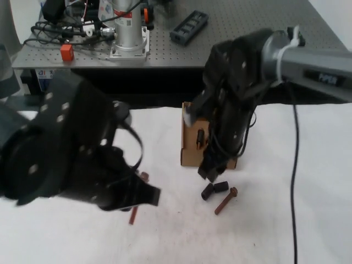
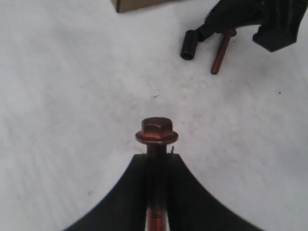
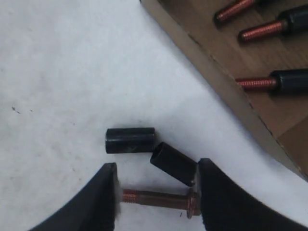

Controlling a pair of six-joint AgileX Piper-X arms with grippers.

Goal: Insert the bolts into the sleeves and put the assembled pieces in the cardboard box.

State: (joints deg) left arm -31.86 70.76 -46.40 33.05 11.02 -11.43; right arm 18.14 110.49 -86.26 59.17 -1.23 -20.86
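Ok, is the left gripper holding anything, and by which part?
Yes. The left gripper holds a copper bolt by its shank between the fingers, with the head sticking out past them.

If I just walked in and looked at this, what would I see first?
Probably the copper bolt pinched in the left gripper, poking out head first above the white cloth. Next, the right gripper, open above a second bolt that lies beside two black sleeves. Close by is the cardboard box, with finished pieces inside.
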